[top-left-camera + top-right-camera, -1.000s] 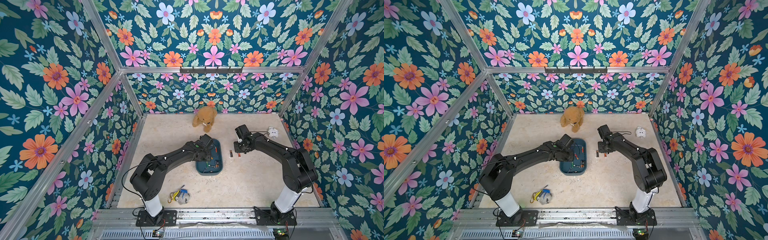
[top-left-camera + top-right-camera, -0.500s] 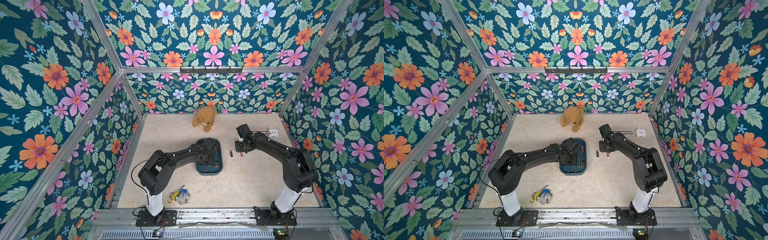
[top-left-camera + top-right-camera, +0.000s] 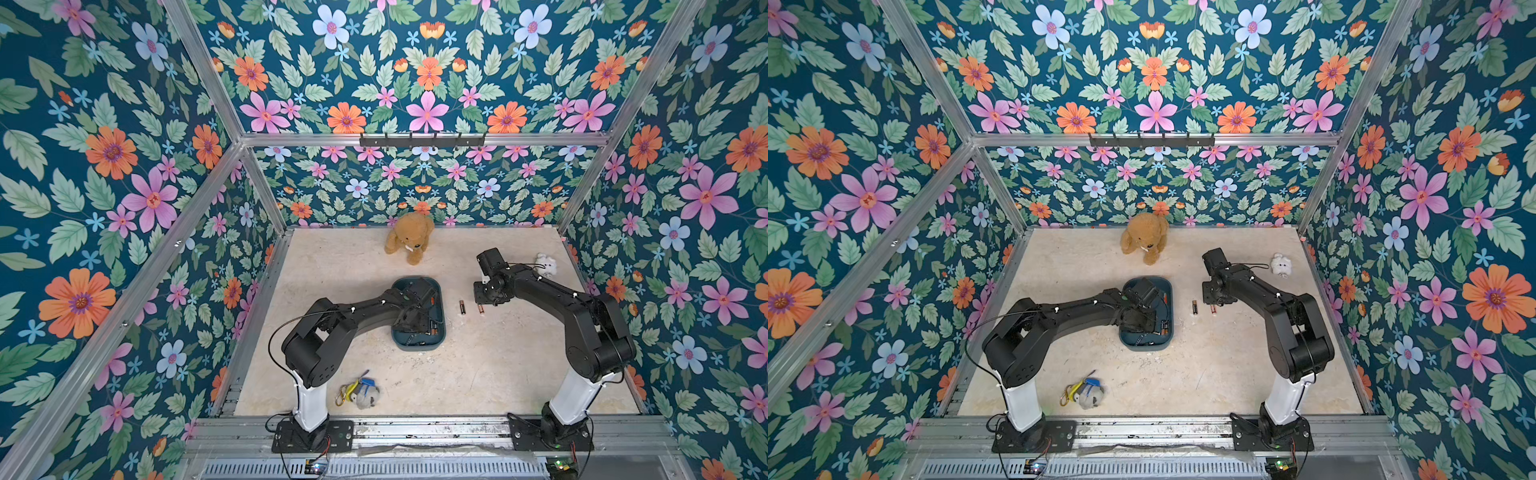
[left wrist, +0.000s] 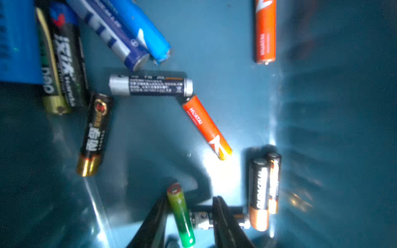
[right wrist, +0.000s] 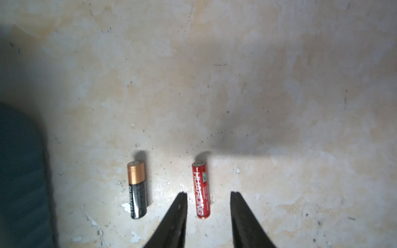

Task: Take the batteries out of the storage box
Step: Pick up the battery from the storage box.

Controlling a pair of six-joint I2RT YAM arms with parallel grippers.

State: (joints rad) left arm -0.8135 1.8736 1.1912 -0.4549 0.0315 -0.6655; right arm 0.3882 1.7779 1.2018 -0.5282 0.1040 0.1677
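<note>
In both top views a shallow dark teal plastic storage box (image 3: pixel 419 345) (image 3: pixel 1144 345) with rounded corners lies mid-table on the beige mottled tabletop (image 3: pixel 498 365). The left gripper (image 3: pixel 417 319) reaches down into it, over small cylindrical batteries (image 3: pixel 431 331) scattered inside. Its jaws are hidden under the wrist here. Just right of the box and apart from it, a black battery with a copper end (image 3: pixel 461 306) and a thin red battery (image 3: pixel 481 308) lie side by side on the table. The right gripper (image 3: pixel 483 301) hangs over the red one. A brown plush teddy bear (image 3: pixel 409 241) sits by the back wall, and a keychain bundle with a yellow carabiner (image 3: pixel 357 392) lies near the front.

The left wrist view shows blue, black-and-gold and orange cells loose on the box floor. The left gripper's jaws stand spread either side of a green-to-yellow battery with a red tip (image 4: pixel 180 214). One finger (image 4: pixel 154 223) lies against it and the other (image 4: pixel 225 223) stands off with a gap, so nothing is pinched.

In the right wrist view the right gripper (image 5: pixel 208 192) is spread and empty. The red battery lies on the table between its fingertips, touching neither. The black-and-copper one lies parallel beside it.
</note>
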